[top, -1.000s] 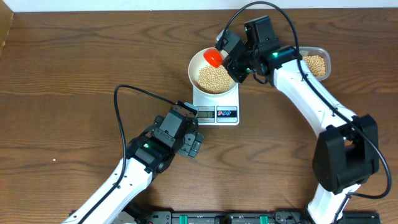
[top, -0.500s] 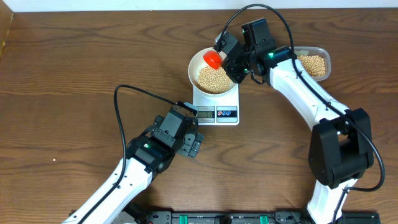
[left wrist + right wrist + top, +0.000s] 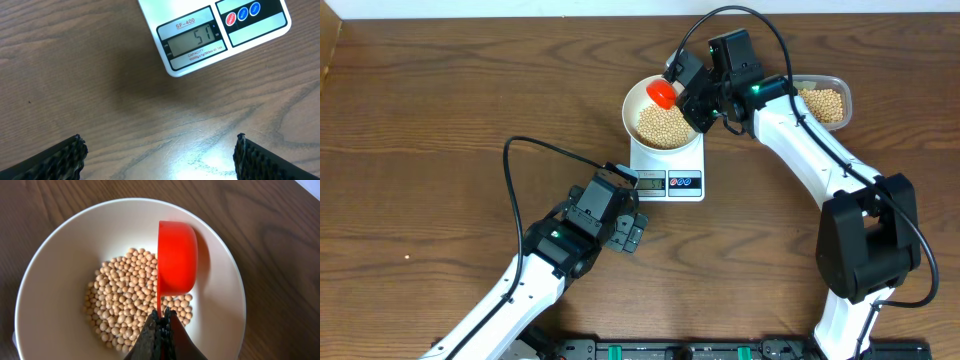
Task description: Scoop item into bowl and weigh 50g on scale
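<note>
The white bowl [image 3: 642, 103] sits on the white scale [image 3: 667, 172] and holds a pile of tan beans [image 3: 663, 126]. My right gripper [image 3: 697, 98] is shut on the handle of a red scoop [image 3: 663, 94], held tipped on its side over the bowl. In the right wrist view the scoop [image 3: 176, 257] hangs above the beans [image 3: 125, 300] inside the bowl [image 3: 60, 270], with the gripper [image 3: 161, 320] clamped on its thin handle. My left gripper [image 3: 159, 155] is open and empty over bare table, just in front of the scale [image 3: 200, 30]. The display reads 51.
A clear plastic tub [image 3: 827, 104] with more beans stands to the right of the bowl, behind my right arm. The left arm's black cable [image 3: 520, 165] loops over the table to the left of the scale.
The right arm shifted slightly between one second ago and half a second ago, then held still. The left arm has not moved.
</note>
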Action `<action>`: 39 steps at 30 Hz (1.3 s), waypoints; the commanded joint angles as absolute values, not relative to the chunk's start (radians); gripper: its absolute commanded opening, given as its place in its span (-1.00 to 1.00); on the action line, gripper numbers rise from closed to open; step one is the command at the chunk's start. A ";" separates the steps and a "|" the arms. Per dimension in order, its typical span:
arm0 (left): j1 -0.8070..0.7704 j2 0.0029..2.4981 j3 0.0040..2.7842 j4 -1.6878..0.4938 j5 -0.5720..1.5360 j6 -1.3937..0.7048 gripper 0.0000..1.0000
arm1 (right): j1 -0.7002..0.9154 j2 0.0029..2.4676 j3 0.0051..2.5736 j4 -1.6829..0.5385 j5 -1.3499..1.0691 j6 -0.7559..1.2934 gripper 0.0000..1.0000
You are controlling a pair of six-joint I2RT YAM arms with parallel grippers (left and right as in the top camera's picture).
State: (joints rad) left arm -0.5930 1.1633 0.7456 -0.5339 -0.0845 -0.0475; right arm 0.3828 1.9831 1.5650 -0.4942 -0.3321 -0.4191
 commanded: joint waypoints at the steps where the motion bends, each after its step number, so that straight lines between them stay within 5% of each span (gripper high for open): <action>1: -0.596 1.169 0.741 -0.533 -0.087 -0.034 0.92 | 0.387 1.983 1.552 -0.489 -0.319 -0.405 -0.97; 39: -0.596 1.169 0.741 -0.533 -0.087 -0.034 0.92 | 0.423 1.983 1.522 -0.521 -0.328 -0.403 -0.98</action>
State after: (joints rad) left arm -0.5930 1.1633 0.7456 -0.5339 -0.0845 -0.0475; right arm 0.4065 1.9831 1.5414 -0.5102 -0.3214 -0.4191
